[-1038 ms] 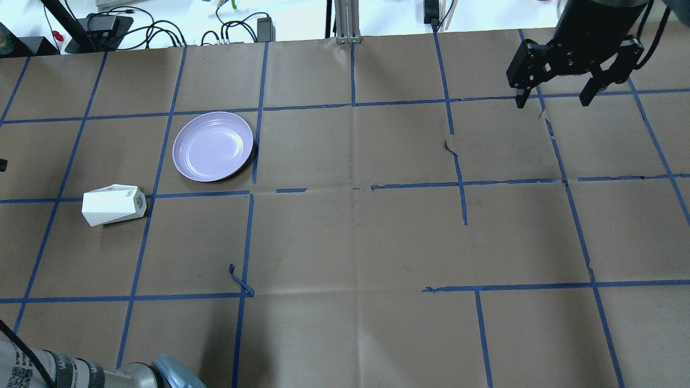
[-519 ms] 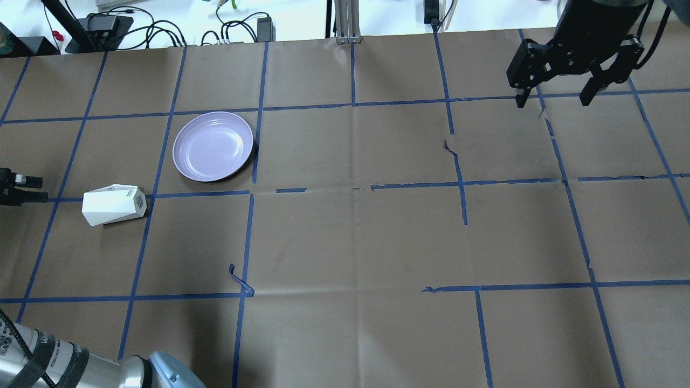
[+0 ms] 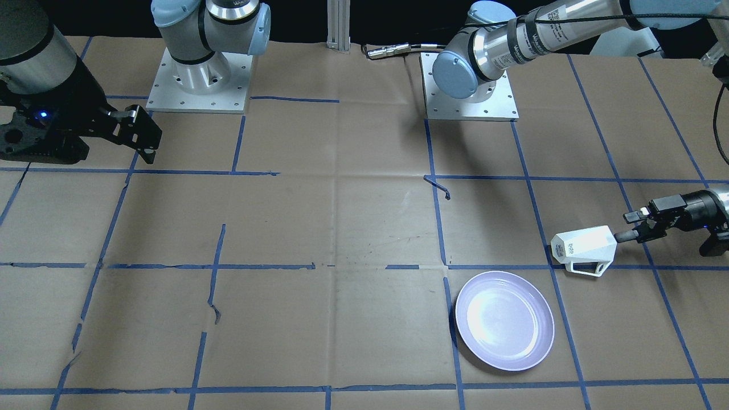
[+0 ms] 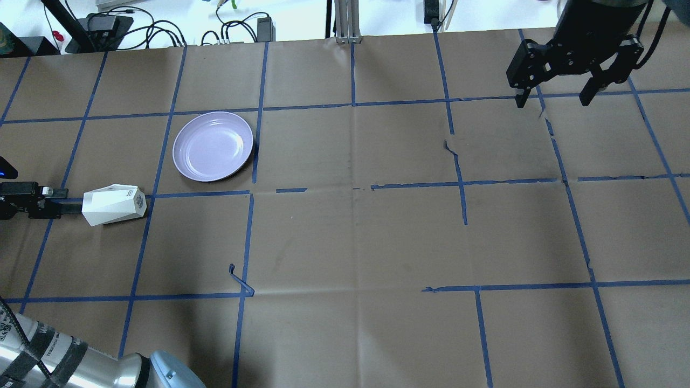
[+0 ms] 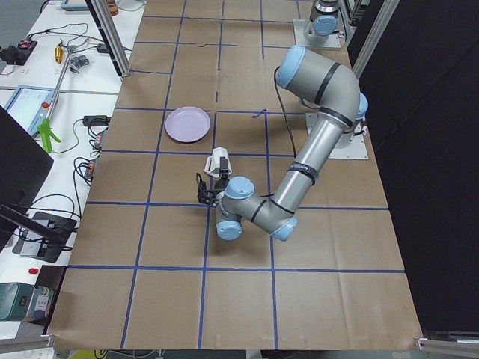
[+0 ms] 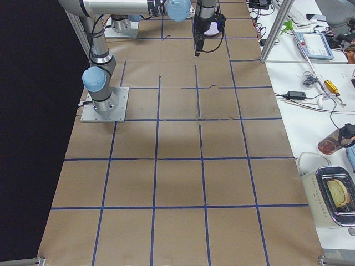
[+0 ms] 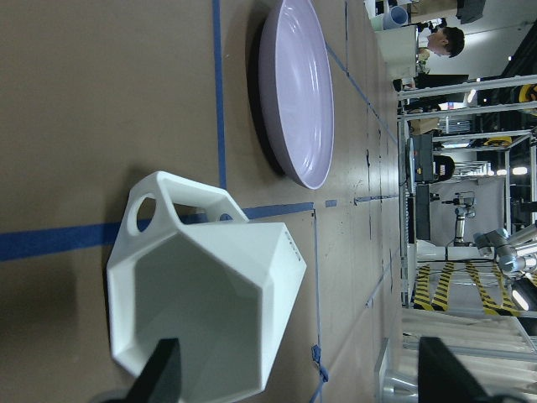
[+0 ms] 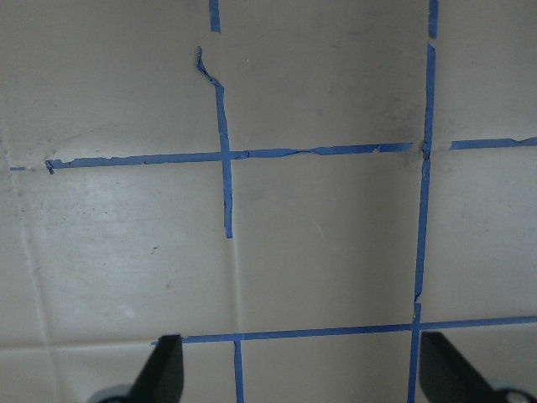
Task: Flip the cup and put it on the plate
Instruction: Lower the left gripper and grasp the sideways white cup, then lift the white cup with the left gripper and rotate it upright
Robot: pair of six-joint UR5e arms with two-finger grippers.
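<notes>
Overhead view says you're right at the start: the cup (image 4: 113, 205) lies on its side on the table (image 4: 350, 242), mouth pointing at the left gripper (image 3: 622, 227), with the plate (image 4: 213, 145) near it but apart and with nothing on it. So I'd say nothing is done yet. The grab, the flip and the set-down on the plate are all left. Your left gripper is wide open and holds nothing. On the left wrist cam it looks straight into the hexagonal mouth, with one of the fingers (image 7: 164, 374) overlapping the lower rim and the other well off to the side, so it looks lined up to pinch one wall. The right gripper (image 4: 552, 102) hangs spread and empty over the far corner, well away from everything. Now the murky bits: both fingers are cut off by the bottom edge of the wrist cam, so you can't tell if that one finger is inside the cup, touching the rim or just short of it. The overhead barely shows the handle, the front cam shows it on the plate side, and the right side cam doesn't show the cup at all.
</notes>
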